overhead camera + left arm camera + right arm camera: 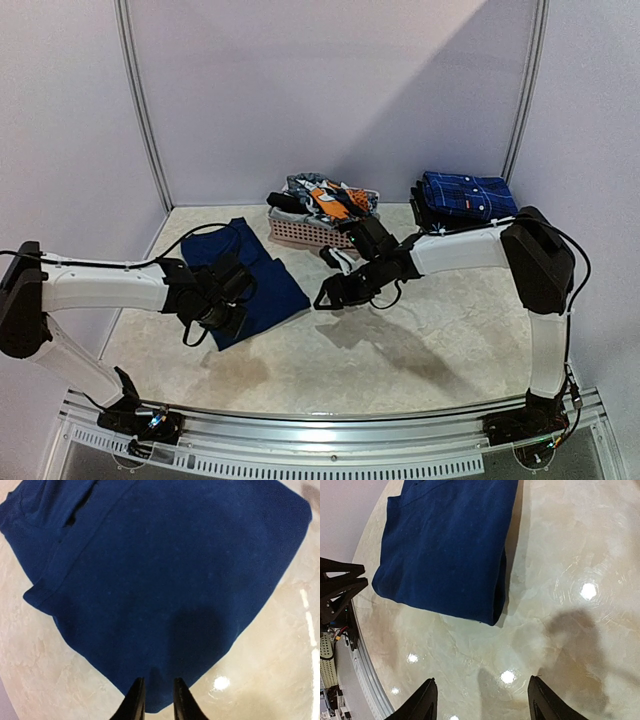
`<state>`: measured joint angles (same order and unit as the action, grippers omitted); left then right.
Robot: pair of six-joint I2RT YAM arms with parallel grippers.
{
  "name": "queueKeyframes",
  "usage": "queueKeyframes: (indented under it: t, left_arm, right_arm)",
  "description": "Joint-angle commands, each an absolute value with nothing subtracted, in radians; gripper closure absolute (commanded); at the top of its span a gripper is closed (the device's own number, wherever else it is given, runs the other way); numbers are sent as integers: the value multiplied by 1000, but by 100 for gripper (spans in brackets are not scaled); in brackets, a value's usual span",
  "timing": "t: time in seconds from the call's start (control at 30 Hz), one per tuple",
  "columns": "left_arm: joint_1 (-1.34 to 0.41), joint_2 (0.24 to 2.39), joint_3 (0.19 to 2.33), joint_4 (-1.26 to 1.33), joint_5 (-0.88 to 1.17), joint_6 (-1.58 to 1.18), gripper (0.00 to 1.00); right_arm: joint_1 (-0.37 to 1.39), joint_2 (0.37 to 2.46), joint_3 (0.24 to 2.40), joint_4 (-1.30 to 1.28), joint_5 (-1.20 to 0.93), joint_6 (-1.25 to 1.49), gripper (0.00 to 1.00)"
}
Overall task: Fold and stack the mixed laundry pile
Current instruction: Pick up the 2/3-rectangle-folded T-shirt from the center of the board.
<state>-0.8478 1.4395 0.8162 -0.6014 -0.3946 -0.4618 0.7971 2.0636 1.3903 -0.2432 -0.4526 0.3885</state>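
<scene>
While the navy shirt (262, 285) lies flat on the table (400, 350), left of centre and already doubled over lengthwise, the step in hand looks like the next fold on it. The left fingers (134, 702) sit low at its near corner, nearly together, with the hem showing in the thin gap between them. Can't tell from the wrist view if they are pinching the cloth or just over it. The right fingers (422, 705) are spread wide and empty, hanging over bare table just off the shirt's right edge, with the folded edge in plain sight ahead of them.

The rest of the pile (328, 200) is heaped in the pink basket (300, 236) at the back centre: orange, black and white bits, not sorted. A folded blue plaid stack (465, 195) sits to the basket's right, near the wall, so I'd judge at least one piece done and most left to do.

Next move, my guess: the left needs a sure grip on that corner, and the right should come down on the matching corner across the near edge. Both then lift and carry the near edge over to the far edge, keeping it level so the layers don't slide. After that the shirt goes on the plaid stack. Risk: a one-layer pinch would drag the top ply and undo the fold
</scene>
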Motion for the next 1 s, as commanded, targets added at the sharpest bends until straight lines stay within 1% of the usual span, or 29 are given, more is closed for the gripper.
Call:
queueKeyframes:
  t: [0.0,0.13,0.77,0.87,0.97]
  left_arm:
    - [-857,1464,786,-544,-344,-481,83]
    - [-864,1483,767,-542,-334,-486,86]
    - [-903,1448,676,-512,-278,-531,87]
    - [-905,1396,679,-522,-291,-526,84]
    - [-906,1342,676,-533,-313,-520,77]
  right_arm:
    - [791,2014,1348,-187,-466,427,37]
    - [792,2023,1331,-170,-467,446,36]
    - [792,2043,1328,-154,-469,491,35]
    - [791,2048,1328,-134,-489,509,34]
    - [792,2060,1330,-107,-513,535,33]
